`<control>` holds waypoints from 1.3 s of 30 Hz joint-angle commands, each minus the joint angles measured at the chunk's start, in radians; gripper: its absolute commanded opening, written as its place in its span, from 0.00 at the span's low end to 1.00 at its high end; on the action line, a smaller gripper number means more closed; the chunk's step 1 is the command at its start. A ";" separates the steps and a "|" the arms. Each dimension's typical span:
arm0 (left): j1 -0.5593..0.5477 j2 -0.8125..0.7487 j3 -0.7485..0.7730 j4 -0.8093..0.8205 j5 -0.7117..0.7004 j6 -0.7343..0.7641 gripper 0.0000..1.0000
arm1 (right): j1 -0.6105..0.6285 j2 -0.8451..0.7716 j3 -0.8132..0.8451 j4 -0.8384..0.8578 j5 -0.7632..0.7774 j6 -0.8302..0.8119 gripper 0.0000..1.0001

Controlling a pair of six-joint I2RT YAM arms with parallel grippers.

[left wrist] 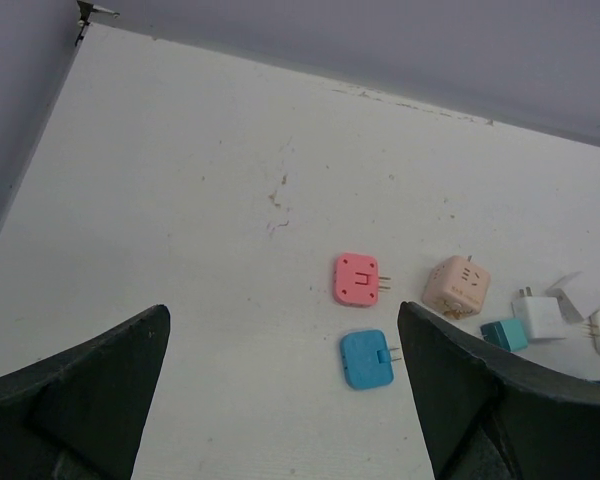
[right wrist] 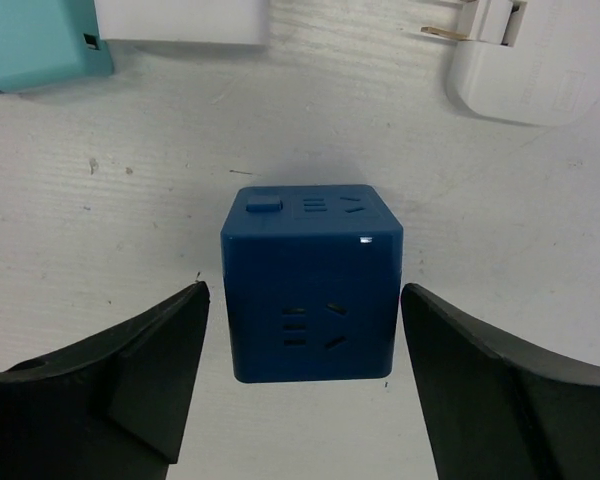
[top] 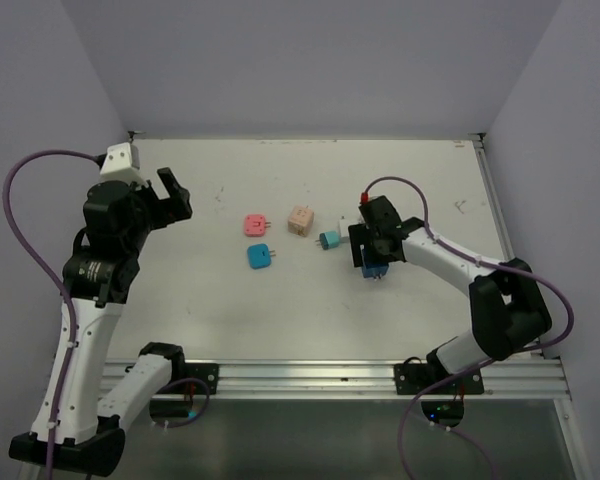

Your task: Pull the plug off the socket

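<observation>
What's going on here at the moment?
The right gripper hangs low over the dark blue socket cube, jaws open on either side of it, nothing gripped. No plug shows in the cube's visible faces. Just beyond it the teal plug and a white block lie touching end to end. The left gripper hovers high, jaws open, well away to the left.

Dark blue cube socket (right wrist: 312,285) is sitting upright on the white counter (right wrist: 100,230), showing slot holes on its top and near faces and a small button on top. Just behind it, a teal adapter (right wrist: 35,40) is lying flush against a white adapter (right wrist: 180,18). Whether they are plugged together is unclear.
</observation>
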 commanded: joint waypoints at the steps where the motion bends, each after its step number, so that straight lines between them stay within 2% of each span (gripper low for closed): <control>1: -0.009 -0.031 0.078 -0.039 -0.024 0.029 1.00 | -0.002 -0.056 0.011 0.036 -0.009 0.018 0.83; 3: -0.009 -0.042 0.106 -0.048 -0.027 0.028 0.99 | -0.002 -0.065 0.031 0.019 -0.025 0.015 0.94; 9: -0.013 -0.057 0.172 -0.081 -0.070 0.032 0.99 | -0.001 -0.180 0.118 -0.061 -0.037 0.037 0.99; 14: -0.033 -0.074 0.219 -0.098 -0.102 0.060 1.00 | -0.001 -0.326 0.267 -0.177 0.107 0.024 0.99; 19: -0.059 -0.059 0.298 -0.127 -0.209 0.081 1.00 | -0.001 -0.511 0.382 -0.245 0.270 -0.018 0.99; 24: -0.085 -0.031 0.377 -0.162 -0.309 0.083 1.00 | -0.002 -0.685 0.419 -0.214 0.366 -0.119 0.99; 29: -0.087 0.000 0.414 -0.165 -0.352 0.100 0.99 | -0.001 -0.884 0.373 -0.099 0.377 -0.251 0.99; 39: -0.087 0.047 0.483 -0.148 -0.374 0.100 1.00 | -0.002 -1.039 0.324 -0.041 0.500 -0.292 0.99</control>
